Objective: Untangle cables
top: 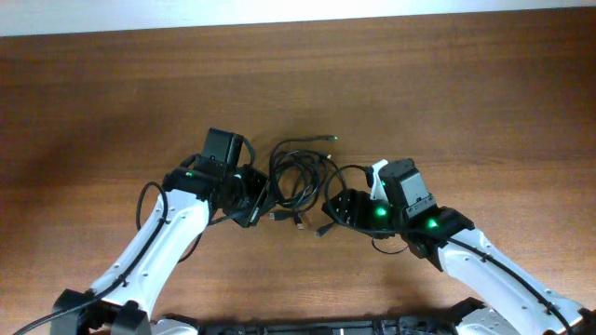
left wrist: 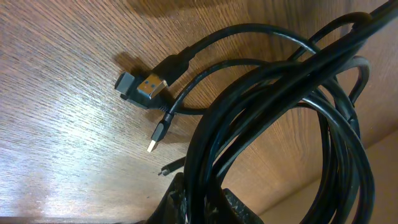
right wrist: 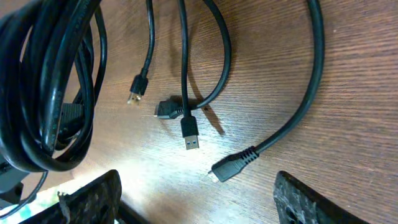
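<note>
The cables (top: 298,177) are thin black cords held up in a tangled coil above the wooden table between both arms. My left gripper (top: 259,209) is at the coil's left side, and in the left wrist view it (left wrist: 204,202) is shut on a few black strands of the coil (left wrist: 280,124). A gold-faced plug (left wrist: 148,87) and a small light-tipped plug (left wrist: 158,132) lie beyond it. My right gripper (top: 328,219) sits at the coil's lower right. In the right wrist view it (right wrist: 199,199) is open, and a loose plug end (right wrist: 231,167) rests on the table just ahead of its gap, untouched.
Other loose ends lie ahead of the right gripper: a flat plug (right wrist: 191,132), an angled plug (right wrist: 166,110) and a small gold tip (right wrist: 135,88). The thick part of the coil (right wrist: 43,93) hangs at the left of that view. Wooden table (top: 466,93) extends all around.
</note>
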